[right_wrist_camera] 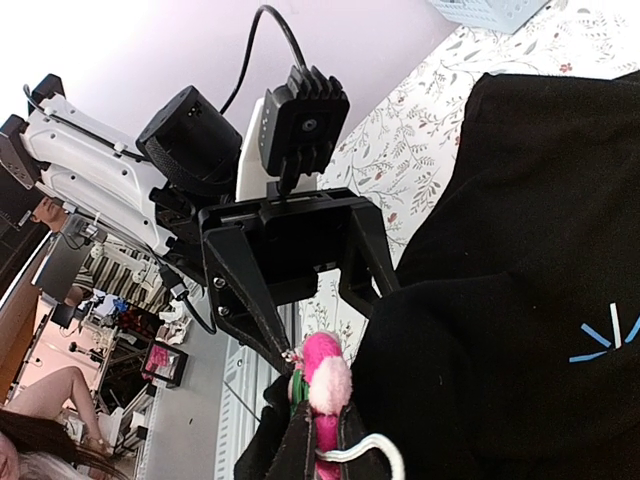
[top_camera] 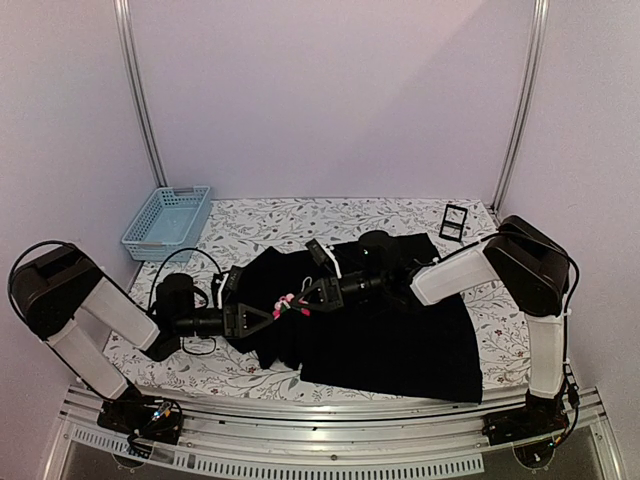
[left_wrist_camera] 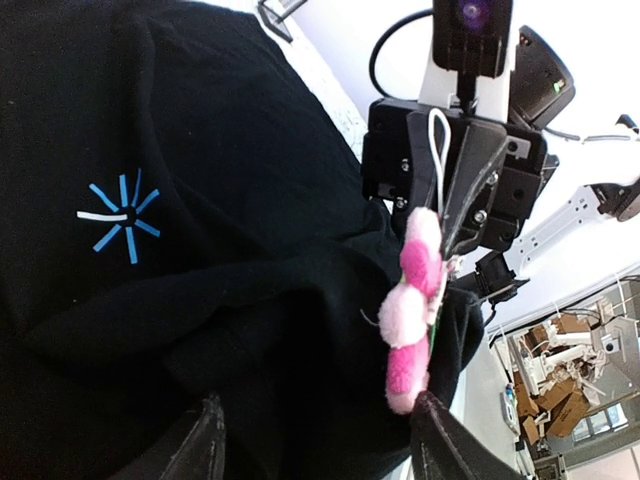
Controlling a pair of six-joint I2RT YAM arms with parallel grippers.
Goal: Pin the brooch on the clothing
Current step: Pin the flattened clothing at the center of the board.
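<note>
Grips brooch point(top_camera: 287, 303) clenched in right gripper point(top_camera: 300, 302), at bunched left edge of clothing point(top_camera: 400, 340). Shows left gripper point(top_camera: 272, 312) released, fingers spread, just beside. Open floral table point(top_camera: 260, 215) left and behind; blue basket point(top_camera: 167, 222) far-left; pale walls around.

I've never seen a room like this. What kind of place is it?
Probably a robot lab: white booth walls, left arm and right arm bolted to a metal rail, cardboard boxes beyond.
</note>
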